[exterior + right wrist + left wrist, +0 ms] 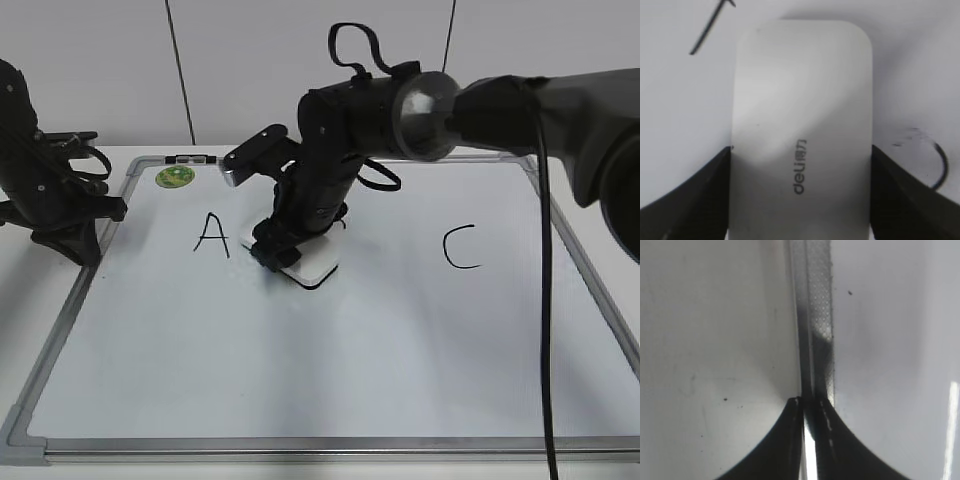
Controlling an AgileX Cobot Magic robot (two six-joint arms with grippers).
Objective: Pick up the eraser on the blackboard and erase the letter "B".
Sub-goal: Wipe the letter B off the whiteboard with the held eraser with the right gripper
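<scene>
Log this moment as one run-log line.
phase: erasing | right gripper: shut on eraser, flat on blackboard | letter "B": partly wiped, curve remains | left gripper: shut, parked at frame

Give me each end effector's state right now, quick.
Left end effector: shut, holding nothing.
Right end effector: shut on the eraser, on the blackboard.

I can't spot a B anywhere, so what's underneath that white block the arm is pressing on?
The eraser, clamped by the right gripper, lies flat on the blackboard. Beside it, a curved remnant of the letter "B" shows; whatever lies beneath is covered.
</scene>
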